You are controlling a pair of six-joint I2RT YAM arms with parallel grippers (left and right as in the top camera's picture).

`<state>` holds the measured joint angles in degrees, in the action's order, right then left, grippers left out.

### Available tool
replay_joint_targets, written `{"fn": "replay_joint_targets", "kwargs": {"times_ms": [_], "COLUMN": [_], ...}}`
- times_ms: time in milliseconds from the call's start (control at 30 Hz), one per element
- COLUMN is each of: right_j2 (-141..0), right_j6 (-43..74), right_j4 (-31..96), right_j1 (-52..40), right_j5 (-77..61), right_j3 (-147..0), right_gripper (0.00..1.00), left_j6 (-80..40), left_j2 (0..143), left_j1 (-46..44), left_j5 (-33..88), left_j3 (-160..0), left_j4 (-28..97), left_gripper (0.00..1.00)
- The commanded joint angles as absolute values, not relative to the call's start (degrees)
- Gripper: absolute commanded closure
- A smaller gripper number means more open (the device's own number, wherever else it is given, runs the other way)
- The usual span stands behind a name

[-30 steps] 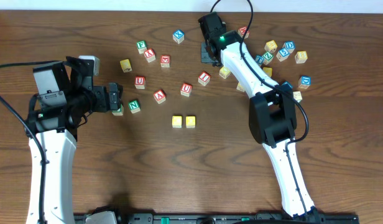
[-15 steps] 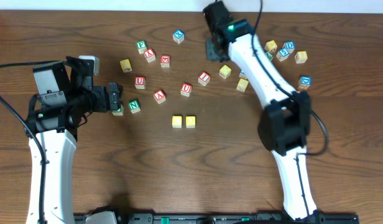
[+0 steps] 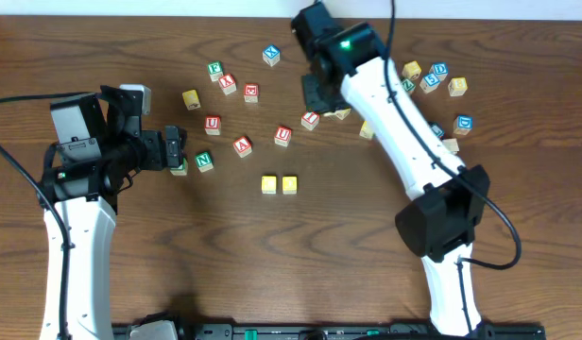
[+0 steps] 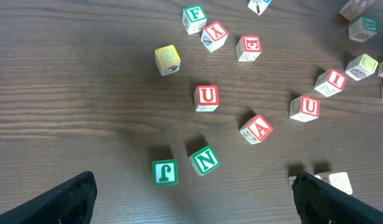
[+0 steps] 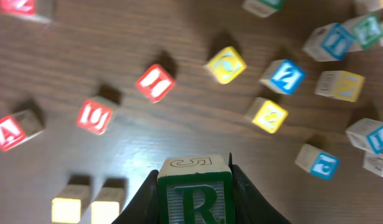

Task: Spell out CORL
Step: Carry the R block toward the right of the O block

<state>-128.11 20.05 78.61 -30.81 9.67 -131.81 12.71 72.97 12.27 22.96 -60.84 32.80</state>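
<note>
Now right fingers (image 5: 246,198) clamp green R cube (image 5: 194,198); left fingers (image 4: 67,200) spread.

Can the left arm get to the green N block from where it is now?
Probably yes. The left tool is open and empty, and the green N cube lies just ahead of it with nothing on top. The green J cube sits close beside it, so a finger might nudge that.
</note>
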Motion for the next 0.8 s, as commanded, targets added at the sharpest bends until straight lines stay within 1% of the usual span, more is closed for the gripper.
{"fn": "replay_joint_targets", "kwargs": {"times_ms": [0, 600, 700, 767], "right_j2": [-128.5, -128.0, -123.7, -115.0], "right_j6": [21.0, 22.3, 22.2, 22.2], "right_j4": [78.7, 79.2, 74.1, 63.9], "right_j1": [-32.8, -33.3, -33.3, -33.4], "right_j5": [10.5, 11.7, 11.7, 9.7], "right_j3": [-131.8, -130.8, -124.0, -110.0], "right_gripper": [0.99, 0.99, 0.99, 0.99], "left_j6": [13.3, 13.3, 13.3, 13.3], "left_j2": [73.1, 73.1, 73.1, 73.1], "left_j1": [12.5, 12.5, 12.5, 12.5], "left_j5": [22.9, 22.9, 22.9, 22.9], "left_j3": [-60.9, -60.9, -60.9, -60.9], "left_j4": [32.8, 32.8, 32.8, 32.8], "left_gripper": [0.01, 0.01, 0.01, 0.01]}}
